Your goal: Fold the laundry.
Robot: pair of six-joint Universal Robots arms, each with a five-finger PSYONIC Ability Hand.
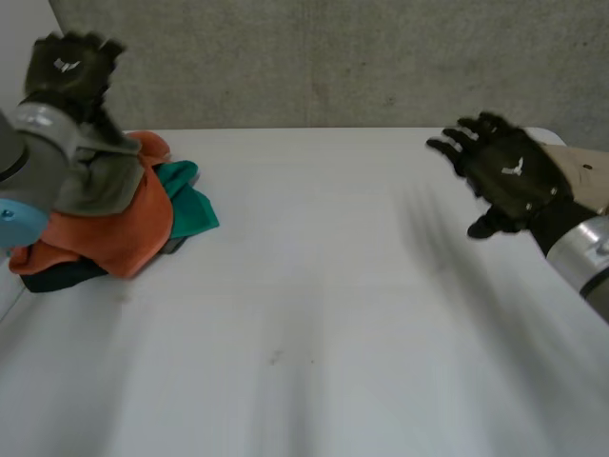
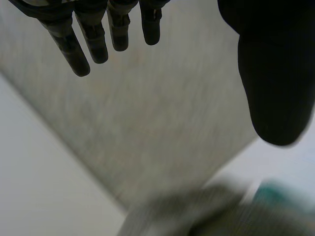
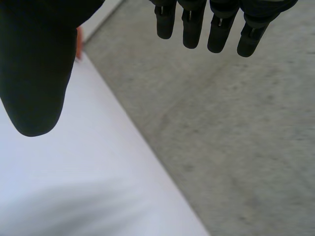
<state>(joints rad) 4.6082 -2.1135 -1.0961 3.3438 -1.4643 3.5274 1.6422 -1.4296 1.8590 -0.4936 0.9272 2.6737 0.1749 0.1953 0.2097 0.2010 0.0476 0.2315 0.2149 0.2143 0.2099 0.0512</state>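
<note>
The laundry pile [image 1: 114,224] lies bunched at about nine o'clock on the white table [image 1: 314,314], close to its edge: an orange cloth [image 1: 128,238], a teal cloth [image 1: 190,200] poking out toward three o'clock, and a grey cloth [image 1: 100,181] draped on top. The left hand [image 1: 67,67] hangs above it and the right hand [image 1: 509,176] hovers well apart at about two o'clock, both with fingers straight and holding nothing; a reach into so tangled a heap could, I judge, catch two cloths together or drag the lot over the edge. The tabletop looks smooth enough to let cloth slide, and a grey speckled wall [image 1: 333,57] stands behind it at twelve o'clock
</note>
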